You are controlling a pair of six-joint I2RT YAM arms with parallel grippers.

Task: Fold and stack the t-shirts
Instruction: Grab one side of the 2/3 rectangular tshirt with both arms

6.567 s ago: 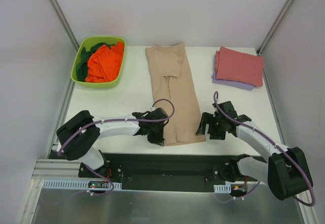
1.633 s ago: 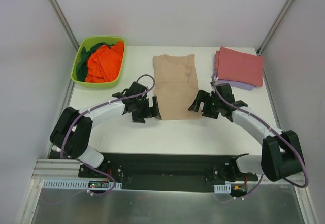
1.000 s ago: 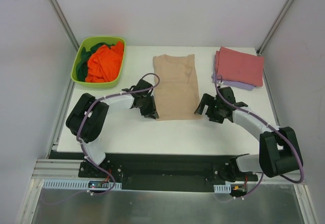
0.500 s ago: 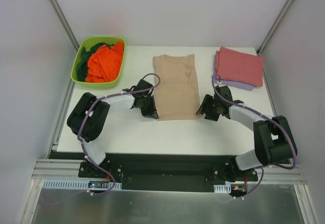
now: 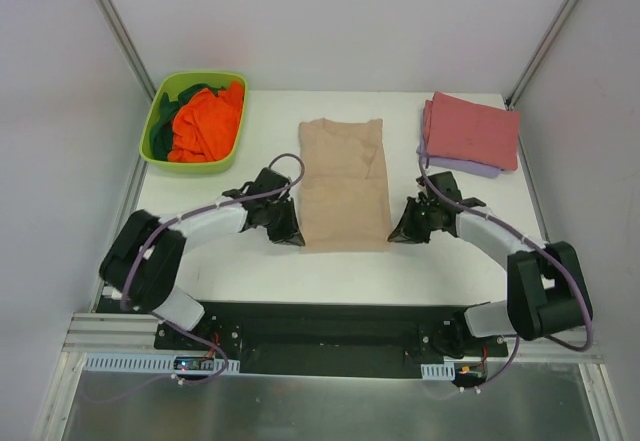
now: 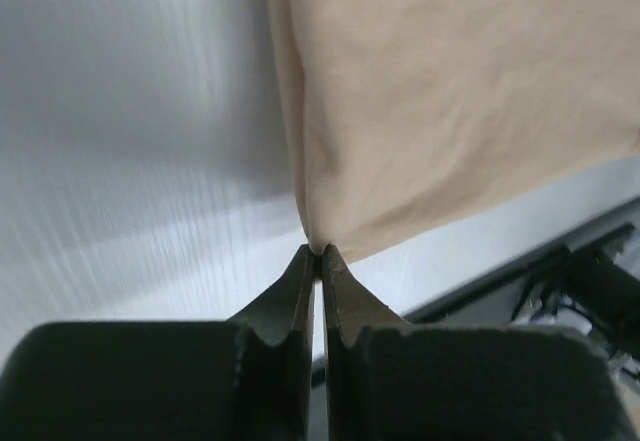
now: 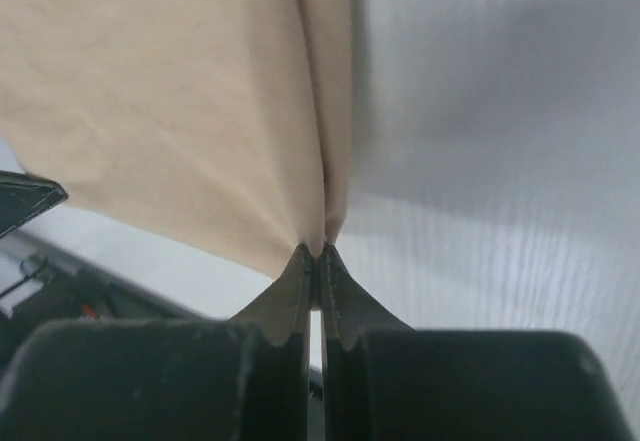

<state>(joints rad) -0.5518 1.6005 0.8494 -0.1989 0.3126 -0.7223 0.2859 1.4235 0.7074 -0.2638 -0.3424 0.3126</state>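
Grip | we clamped left gripper [image 6: 319, 253] and right gripper [image 7: 318, 251] onto near corners of the tan shirt [image 5: 343, 186], right jaws closing last | next fold looked ready

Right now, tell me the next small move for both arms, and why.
Probably pull both corners together toward the near table edge, to slide the shirt closer. The left pincer and right pincer are each shut on a near corner of the tan t-shirt, which lies flat.
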